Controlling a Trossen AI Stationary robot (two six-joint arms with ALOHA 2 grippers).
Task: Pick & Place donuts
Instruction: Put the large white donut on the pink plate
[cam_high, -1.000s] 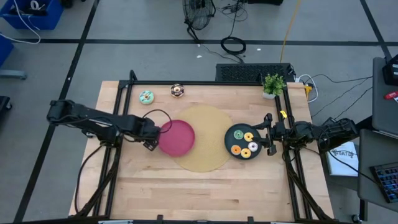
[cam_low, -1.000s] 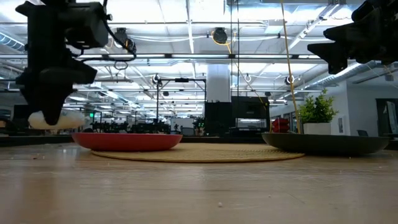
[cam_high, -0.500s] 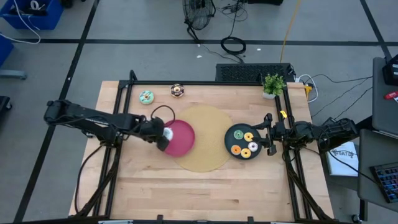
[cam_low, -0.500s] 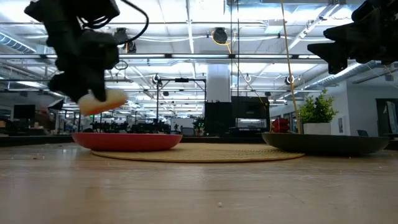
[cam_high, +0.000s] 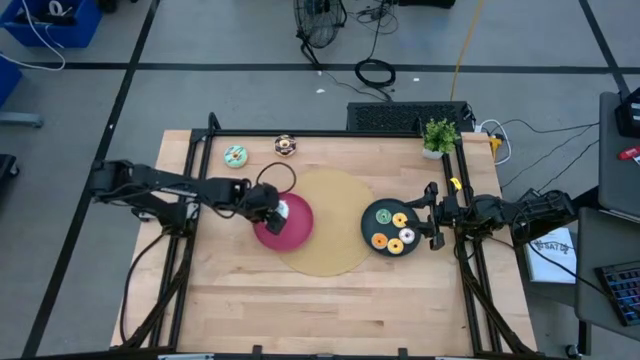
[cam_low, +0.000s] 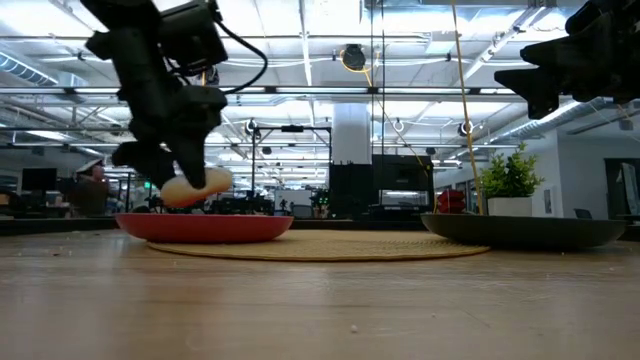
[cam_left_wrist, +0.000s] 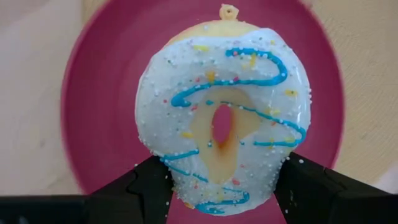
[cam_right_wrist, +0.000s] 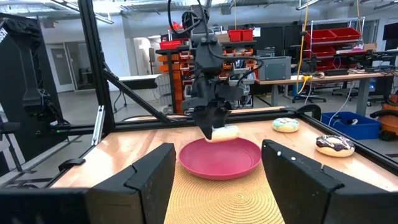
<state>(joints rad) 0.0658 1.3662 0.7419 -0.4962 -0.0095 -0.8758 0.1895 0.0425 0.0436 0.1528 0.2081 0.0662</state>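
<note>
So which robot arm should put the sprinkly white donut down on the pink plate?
Probably the left: the left gripper already holds the white donut just above the pink plate. The right gripper waits beside the black plate.

light: bright overhead ceiling strips | shadows: soft | low view: tabletop foregrnd blurred

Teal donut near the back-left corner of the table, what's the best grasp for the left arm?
The teal donut lies flat on the bare table, hole up, apart from the chocolate donut. Probably best to come straight down and pinch across the ring's outer edge, or put one finger through the hole. The left gripper is holding the white donut above the pink plate, so it must release first.
</note>
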